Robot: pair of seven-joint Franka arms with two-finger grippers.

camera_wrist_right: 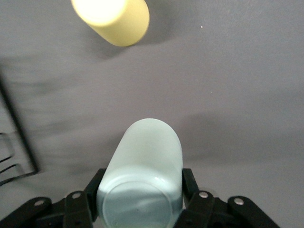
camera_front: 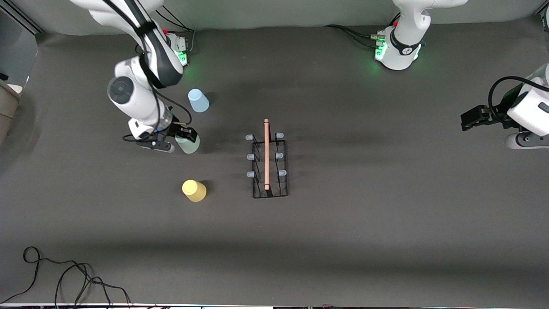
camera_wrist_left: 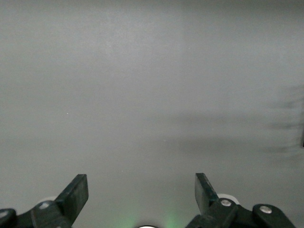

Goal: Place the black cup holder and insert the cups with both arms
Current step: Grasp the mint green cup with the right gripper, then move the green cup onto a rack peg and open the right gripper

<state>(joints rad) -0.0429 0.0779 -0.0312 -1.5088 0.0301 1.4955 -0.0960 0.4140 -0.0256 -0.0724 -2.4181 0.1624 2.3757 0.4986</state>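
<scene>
— Progress? Black cup holder (camera_front: 269, 165) placed mid-desk, pegs all bare.
— Right claw (camera_front: 185, 138) clamped on pale green cup (camera_front: 188, 143); yellow cup (camera_front: 194, 190), blue cup (camera_front: 198, 100) waiting; left claw (camera_wrist_left: 141, 194) apart, idle.

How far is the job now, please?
Done: the black cup holder stands on the table, its pegs empty. In hand: the right pincer grips the pale green cup. Left: the yellow cup and light blue cup. The left pincer waits open.
</scene>
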